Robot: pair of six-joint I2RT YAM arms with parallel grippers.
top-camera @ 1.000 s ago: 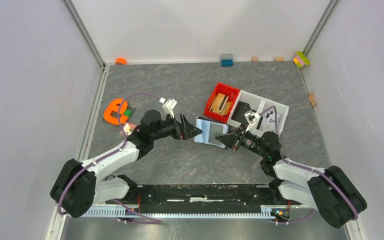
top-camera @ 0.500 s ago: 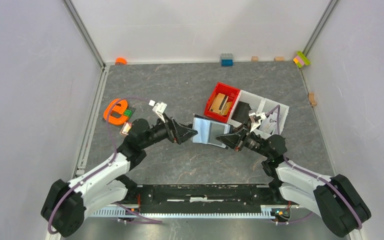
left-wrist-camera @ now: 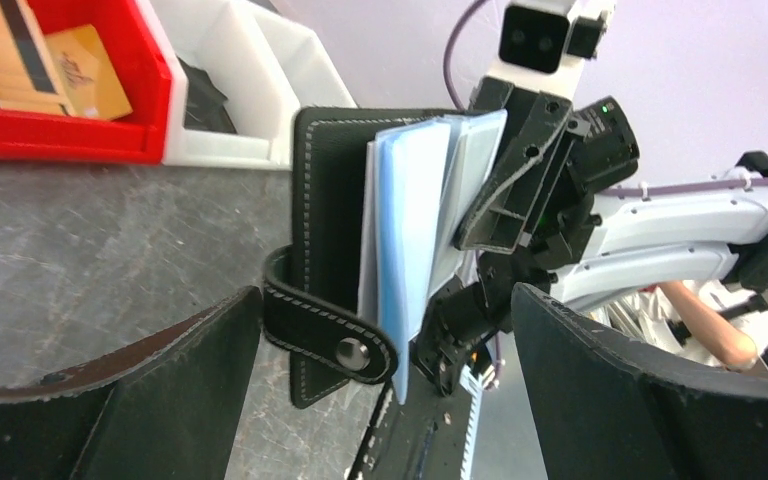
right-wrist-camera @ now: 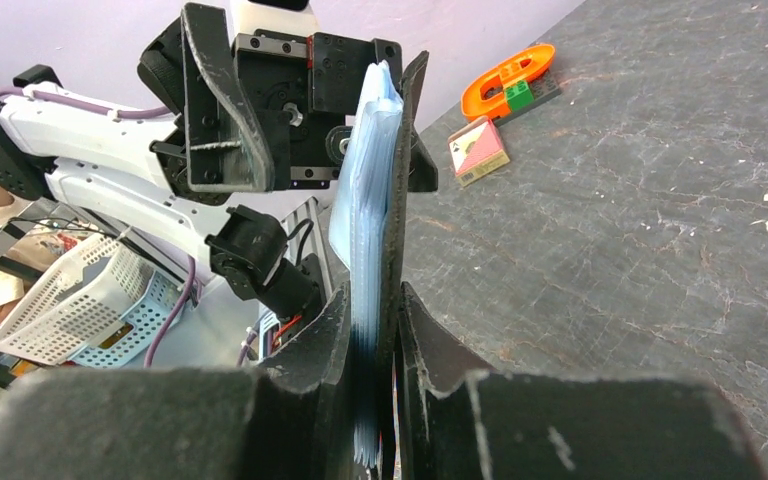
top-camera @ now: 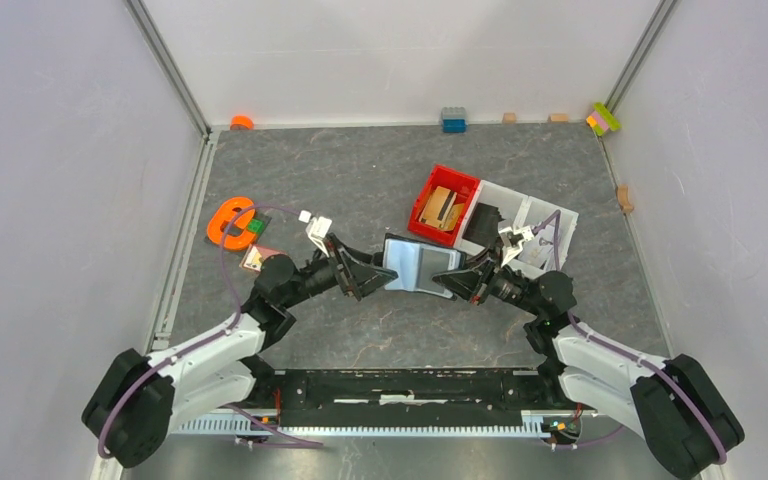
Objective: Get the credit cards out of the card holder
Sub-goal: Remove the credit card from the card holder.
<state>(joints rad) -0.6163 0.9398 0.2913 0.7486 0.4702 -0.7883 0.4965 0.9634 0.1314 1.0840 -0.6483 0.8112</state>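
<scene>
The right tool clamps the open card holder; the left tool gapes wide beside it. It grips nothing.

Left arm tucks its elbow back toward 7 o'clock. The left gripper swings round and now meets the card holder at its 8 o'clock corner. Right gripper carries the holder slightly higher.

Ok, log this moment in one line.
right gripper: shut on holder | left gripper: open, at holder's free edge | holder: on edge, blue inside showing | cards: not distinguishable
</scene>
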